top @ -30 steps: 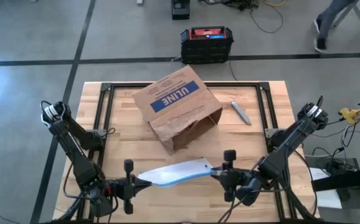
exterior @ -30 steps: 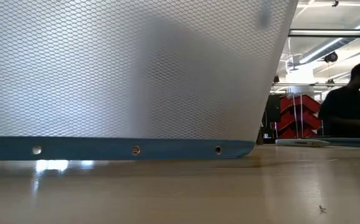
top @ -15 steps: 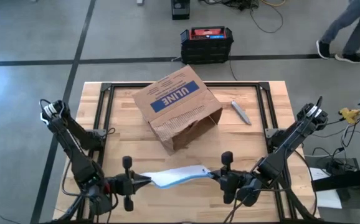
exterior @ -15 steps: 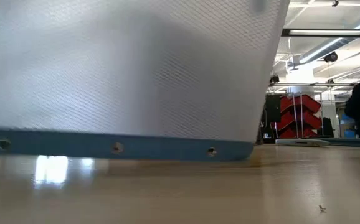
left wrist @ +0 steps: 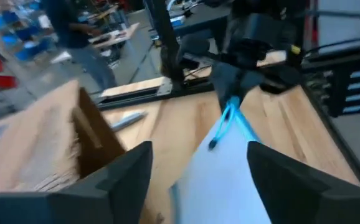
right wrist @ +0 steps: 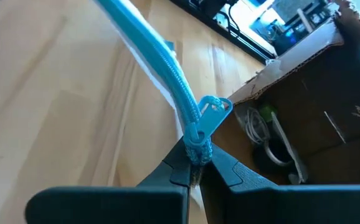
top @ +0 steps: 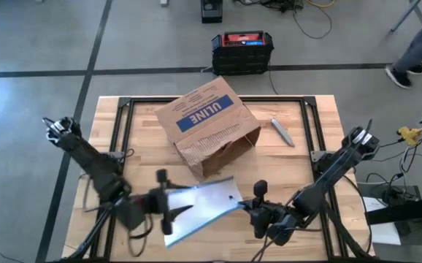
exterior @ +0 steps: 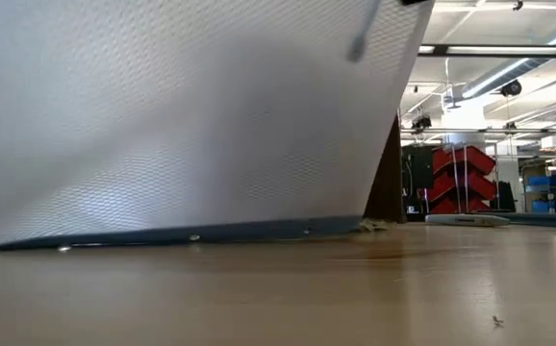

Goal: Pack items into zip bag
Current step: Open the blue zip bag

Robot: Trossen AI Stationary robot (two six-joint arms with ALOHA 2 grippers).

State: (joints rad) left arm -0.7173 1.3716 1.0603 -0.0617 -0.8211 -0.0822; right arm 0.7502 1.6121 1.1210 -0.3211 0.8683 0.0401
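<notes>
The zip bag (top: 204, 208), a pale sheet with a blue zip strip (left wrist: 231, 121), hangs over the table's near middle. It fills most of the low view (exterior: 163, 125). My right gripper (top: 246, 205) is at the bag's right end, shut on the zip strip. My left gripper (top: 178, 212) is at the bag's left part and open. Its two fingers stand on either side of the bag (left wrist: 223, 186) without touching it. The items show only as a pale cord (right wrist: 255, 124) and small pieces inside the cardboard box (right wrist: 304, 93). My right gripper pinches the end of the blue zip strip (right wrist: 195, 148), just past the slider tab (right wrist: 214, 112), between its two fingertips. The fingers come slanting down from the table's right. The bag hangs slanting from this end. Whether its lower blue edge (exterior: 191, 234) touches the table top I cannot tell.
The brown ULINE box (top: 207, 128) lies on its side at the table's far middle, its open side facing the near right. A slim grey object (top: 282, 132) lies right of it. A black metal frame (top: 309, 109) runs around the table top.
My left gripper has let go of the bag's left end and swung toward the far edge and the table's right. The bag, drawn out between both grippers before, now hangs from my right gripper alone. Its left part has dropped and spread broad.
</notes>
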